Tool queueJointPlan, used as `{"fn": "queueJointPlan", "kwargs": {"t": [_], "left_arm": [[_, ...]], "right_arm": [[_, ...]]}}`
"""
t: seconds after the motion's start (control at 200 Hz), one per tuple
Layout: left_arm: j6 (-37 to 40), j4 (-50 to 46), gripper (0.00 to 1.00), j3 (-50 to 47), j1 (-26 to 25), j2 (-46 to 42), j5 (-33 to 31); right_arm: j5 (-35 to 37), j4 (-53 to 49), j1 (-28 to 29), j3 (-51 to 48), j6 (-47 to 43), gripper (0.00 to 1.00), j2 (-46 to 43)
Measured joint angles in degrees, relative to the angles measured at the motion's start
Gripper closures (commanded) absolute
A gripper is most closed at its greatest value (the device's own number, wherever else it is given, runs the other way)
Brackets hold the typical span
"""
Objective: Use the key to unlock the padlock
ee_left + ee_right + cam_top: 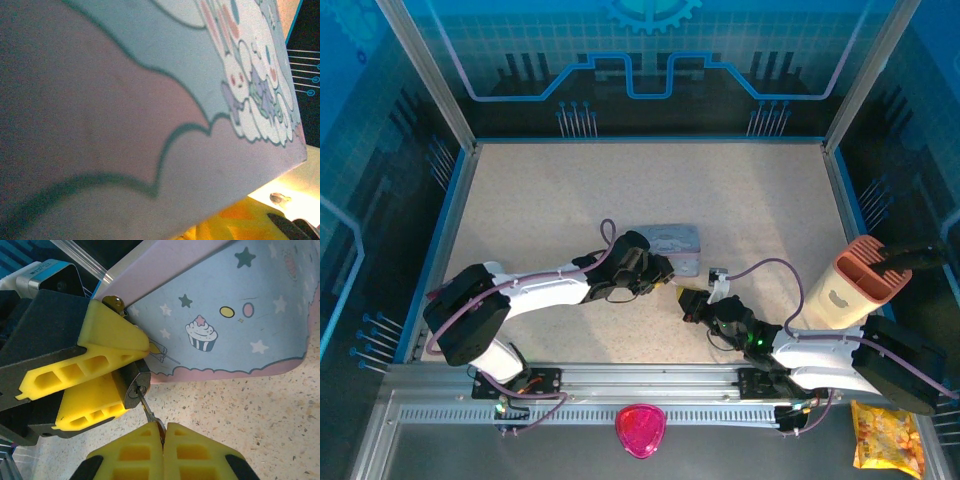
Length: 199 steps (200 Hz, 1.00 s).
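Observation:
The small dark-grey padlock [134, 390] is pinched between the yellow fingers of my left gripper [131, 377], keyhole facing the right wrist camera. The thin silvery key [150, 412] has its blade tip in the keyhole. Its loop end is clamped in my right gripper [164, 426], whose yellow fingers are shut. From above, the left gripper [665, 272] and the right gripper [688, 303] meet just in front of the tin, near the table's middle front.
The pale blue cartoon tin [670, 241] stands right behind both grippers, very close in the left wrist view [150, 100]. A peach holder [860, 282] stands at the right. A pink heart shape [641, 430] and a yellow snack bag [887, 438] lie off the front rail.

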Motion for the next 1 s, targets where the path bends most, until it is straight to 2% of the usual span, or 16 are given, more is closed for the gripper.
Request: {"fn": "queueJointPlan", "kwargs": {"t": [0.996], "left_arm": [[-1.5,0.9,0.93,-0.7,-0.1,-0.4,-0.4]], "right_arm": [[0.4,4.2,0.0,0.1,0.5,1.00,3.4]]}}
